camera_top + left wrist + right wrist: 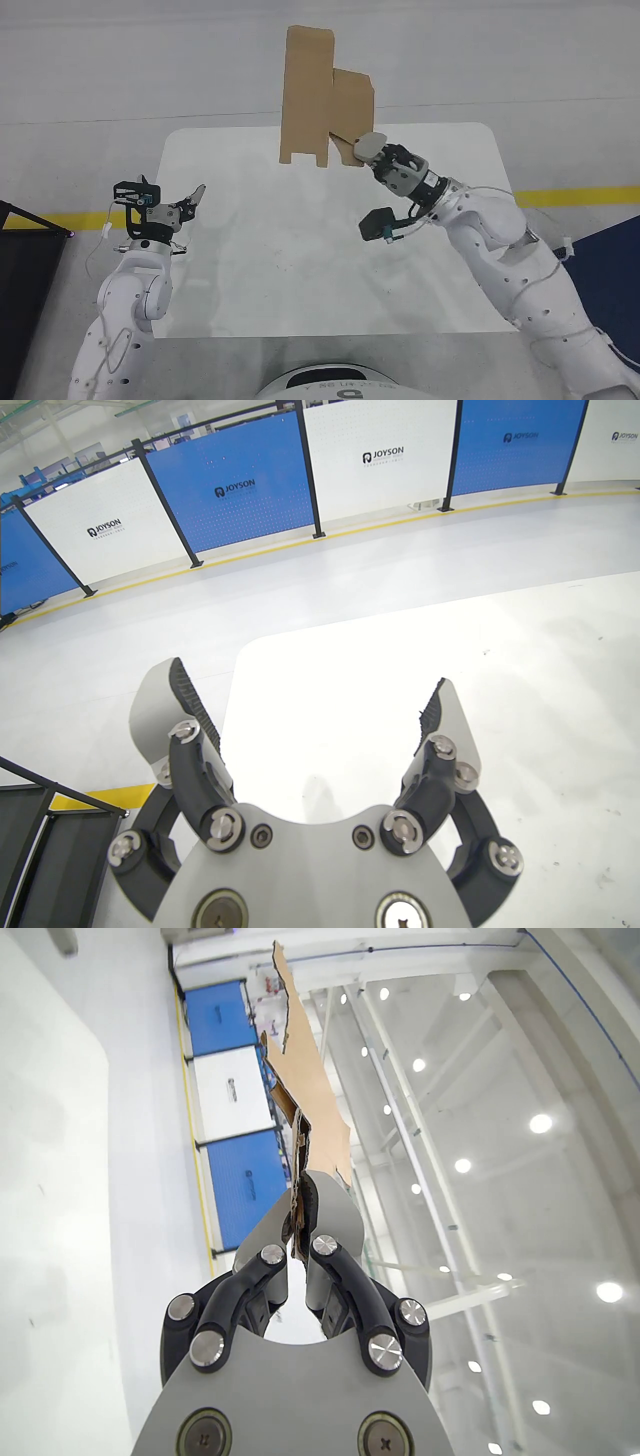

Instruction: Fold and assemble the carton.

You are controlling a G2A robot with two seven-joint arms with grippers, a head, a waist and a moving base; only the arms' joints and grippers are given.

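A flat brown carton (312, 95) is held up in the air above the far side of the white table (300, 260), roughly level. My right gripper (366, 148) is shut on its near corner. In the right wrist view the carton (305, 1093) rises edge-on from between the pinched fingers of the right gripper (301, 1208), with its corrugated edges and flaps showing. My left gripper (192, 198) hovers over the table's left part, well apart from the carton. In the left wrist view the left gripper (310, 695) is open with nothing between its fingers.
The table's rounded far-left corner (245, 650) lies just beyond the left gripper. A black frame (20, 225) stands off the table's left side. A yellow floor line (580, 196) runs past both sides. Blue and white partition panels (225, 495) stand far behind.
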